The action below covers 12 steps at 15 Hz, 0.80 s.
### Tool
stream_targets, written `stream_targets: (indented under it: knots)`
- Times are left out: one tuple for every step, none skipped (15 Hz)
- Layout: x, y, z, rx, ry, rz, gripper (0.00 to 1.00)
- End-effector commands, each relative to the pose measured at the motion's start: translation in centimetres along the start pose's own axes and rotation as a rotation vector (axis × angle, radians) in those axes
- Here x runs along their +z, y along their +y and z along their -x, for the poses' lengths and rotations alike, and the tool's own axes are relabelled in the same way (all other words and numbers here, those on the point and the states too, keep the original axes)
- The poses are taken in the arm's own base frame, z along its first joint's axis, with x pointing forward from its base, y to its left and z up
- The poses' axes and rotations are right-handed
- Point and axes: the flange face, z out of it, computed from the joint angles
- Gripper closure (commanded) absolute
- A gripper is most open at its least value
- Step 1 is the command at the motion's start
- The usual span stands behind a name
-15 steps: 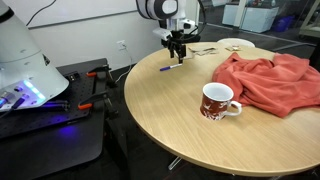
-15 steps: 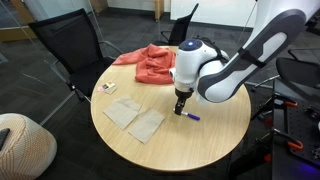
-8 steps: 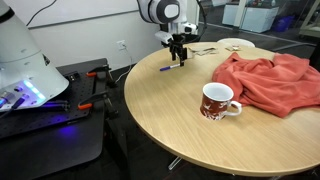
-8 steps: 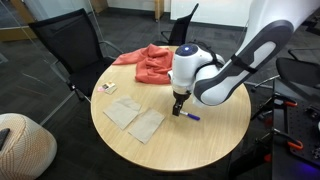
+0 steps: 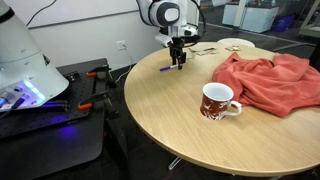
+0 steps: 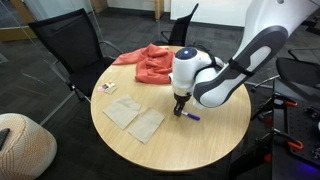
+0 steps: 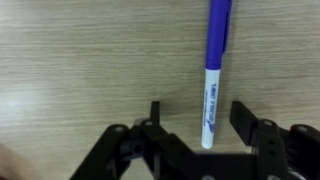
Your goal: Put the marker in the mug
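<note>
A marker with a blue cap and white barrel (image 7: 214, 70) lies flat on the round wooden table (image 5: 190, 120). It also shows in both exterior views (image 5: 170, 68) (image 6: 189, 116). My gripper (image 7: 197, 118) is open and low over the table, its jaws on either side of the marker's white end without touching it. In both exterior views the gripper (image 5: 179, 60) (image 6: 180, 111) hangs right over the marker. A red and white mug (image 5: 216, 101) stands upright near the table's near edge, well away from the gripper. The mug is hidden in the other views.
A crumpled red cloth (image 5: 270, 80) (image 6: 150, 64) lies on the table next to the mug. Beige napkins (image 6: 135, 119) and a small card (image 6: 106, 88) lie on the table. A black chair (image 6: 65, 50) stands beside it.
The gripper has come down a little closer to the marker. The marker and the mug have not moved.
</note>
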Motion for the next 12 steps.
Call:
stream_targets:
  knots:
    - [0.0,-0.2,-0.4,0.027,0.011,0.001,0.57]
    - [-0.1,-0.2,-0.5,0.027,0.014,0.002,0.66]
    - [-0.2,-0.3,-0.5,0.026,0.015,0.0,0.72]
    - [-0.2,-0.3,-0.6,0.026,0.016,0.001,0.81]
    - [-0.3,-0.4,-0.6,0.025,0.016,0.0,0.88]
    - [-0.3,-0.4,-0.7,0.025,0.017,-0.001,0.96]
    - [-0.4,-0.5,-0.7,0.025,0.017,-0.004,0.99]
    - [-0.6,-0.5,-0.6,0.028,0.017,-0.007,1.0]
    - [-0.9,-0.4,-0.6,0.036,0.018,-0.011,0.98]
    - [-1.4,-0.2,-0.5,0.048,0.021,-0.017,0.97]
    - [-1.9,0.1,-0.5,0.06,0.024,-0.024,0.97]
    - [-2.6,0.5,-0.4,0.077,0.03,-0.028,0.97]
